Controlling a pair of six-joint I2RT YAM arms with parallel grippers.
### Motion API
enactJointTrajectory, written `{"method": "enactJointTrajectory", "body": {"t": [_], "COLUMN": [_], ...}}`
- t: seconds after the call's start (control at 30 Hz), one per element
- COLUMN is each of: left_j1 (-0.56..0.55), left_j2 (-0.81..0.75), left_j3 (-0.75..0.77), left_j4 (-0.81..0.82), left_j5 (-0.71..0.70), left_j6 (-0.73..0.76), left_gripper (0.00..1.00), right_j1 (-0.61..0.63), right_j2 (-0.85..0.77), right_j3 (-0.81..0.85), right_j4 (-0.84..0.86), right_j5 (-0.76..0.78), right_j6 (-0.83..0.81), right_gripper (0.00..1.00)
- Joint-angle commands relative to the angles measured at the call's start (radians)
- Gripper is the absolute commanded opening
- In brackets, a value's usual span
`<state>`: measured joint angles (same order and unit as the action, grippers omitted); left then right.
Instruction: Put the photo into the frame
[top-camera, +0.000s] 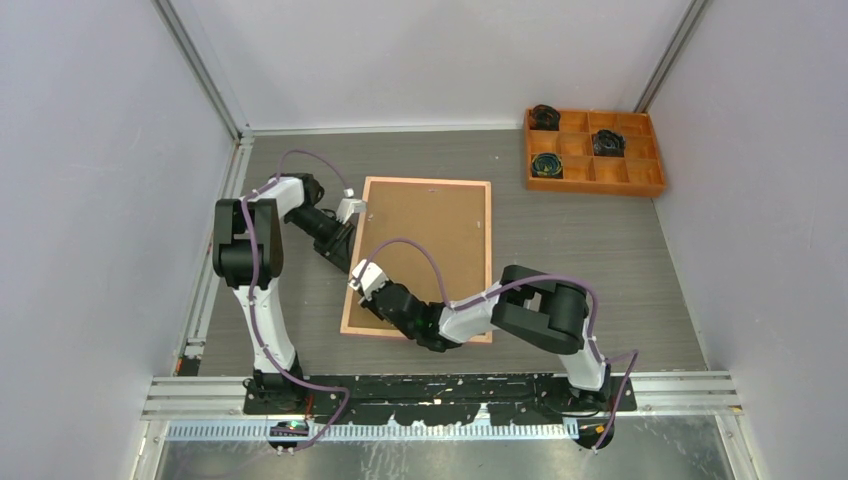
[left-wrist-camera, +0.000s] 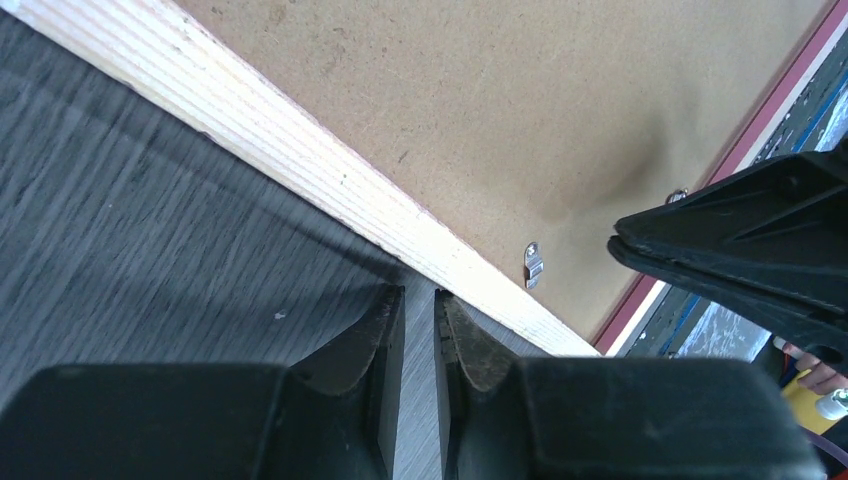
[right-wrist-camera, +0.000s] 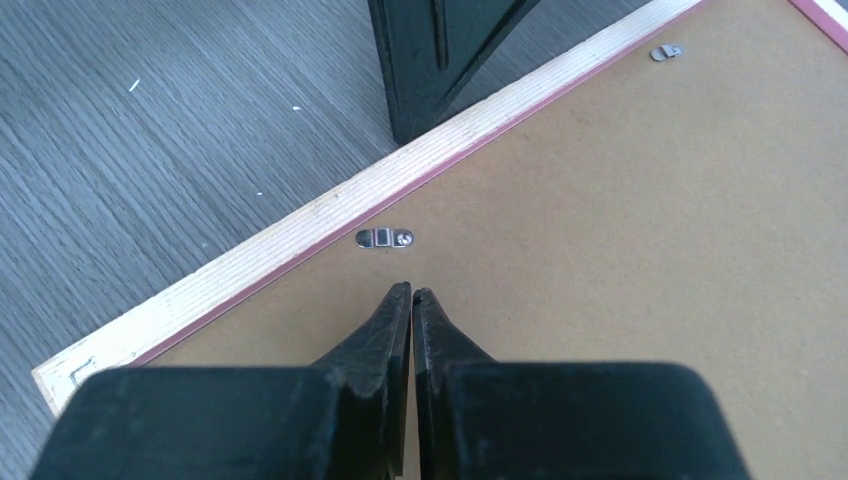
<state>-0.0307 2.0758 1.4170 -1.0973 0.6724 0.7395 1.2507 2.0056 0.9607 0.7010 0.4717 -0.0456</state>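
Centrally, frame (top-camera: 428, 181) face down, backing board (top-camera: 440, 235) showing

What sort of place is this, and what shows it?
Likely a robotics test cell: left arm and right arm bolted to a metal rail, plain grey walls around, frame lying back-up.

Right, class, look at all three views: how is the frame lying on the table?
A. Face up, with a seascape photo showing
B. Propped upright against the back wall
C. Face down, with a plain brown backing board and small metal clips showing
C: the frame lies flat on the table with its pale wood back up, and the brown backing board and a metal clip show inside its border.
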Motion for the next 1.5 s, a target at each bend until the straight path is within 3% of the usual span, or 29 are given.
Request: {"method": "enactJointTrajectory", "body": {"t": [0.0, 0.57, 1.47], "left_j1": [-0.006, -0.007, -0.010], "left_j2": [-0.023, -0.019, -0.032], "left_j3": [-0.016, -0.009, -0.024], "left_j4": [0.028, 0.026, 0.023], "left_j5": [-0.008, -0.012, -0.008], "left_j6": [0.008, 0.010, 0.027], "left_gripper": [0.19, 0.19, 0.18], "right_j1": [0.011, 0.012, 0.009], "right_j2": [0.026, 0.071, 0.133], "right_j3": [0.058, 0.088, 0.114], "right_j4": [0.060, 0.017, 0.082], "right_j5": [-0.013, -0.066, 0.004], "right_j6": [-0.011, -0.008, -0.056], "right_gripper": [0.08, 0.03, 0.01]}}
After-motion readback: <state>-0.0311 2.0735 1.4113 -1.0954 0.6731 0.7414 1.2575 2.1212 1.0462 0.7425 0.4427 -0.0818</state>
